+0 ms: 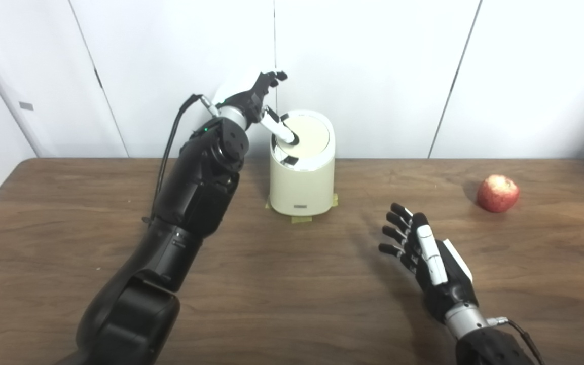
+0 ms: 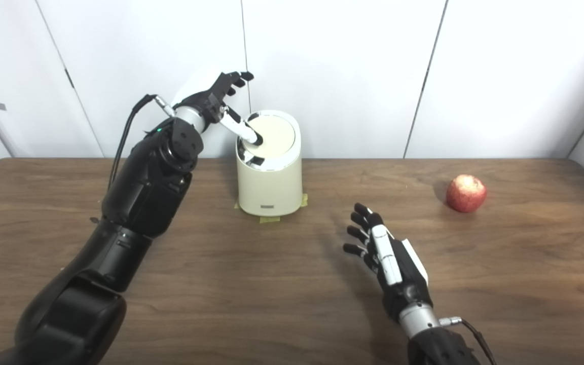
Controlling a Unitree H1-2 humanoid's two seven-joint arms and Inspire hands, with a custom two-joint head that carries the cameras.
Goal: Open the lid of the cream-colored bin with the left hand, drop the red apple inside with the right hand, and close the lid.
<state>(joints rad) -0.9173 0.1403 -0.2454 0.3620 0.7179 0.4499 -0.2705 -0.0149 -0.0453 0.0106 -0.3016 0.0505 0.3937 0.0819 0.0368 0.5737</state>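
Observation:
The cream-colored bin (image 1: 302, 187) stands at the back middle of the table, on strips of tape. Its round lid (image 1: 308, 133) lies flat and shut, with dark reflections on the shiny rim at its left. My left hand (image 1: 261, 104) is raised beside the bin's top left, fingers spread upward, with its thumb tip pressing on the lid's left part. The red apple (image 1: 498, 193) lies on the table far to the right, untouched. My right hand (image 1: 426, 251) hovers open over the table's front right, fingers apart, well short of the apple.
The brown wooden table (image 1: 292, 284) runs up to a white panelled wall (image 1: 373, 76) just behind the bin. A black cable (image 1: 168, 147) loops from the left forearm.

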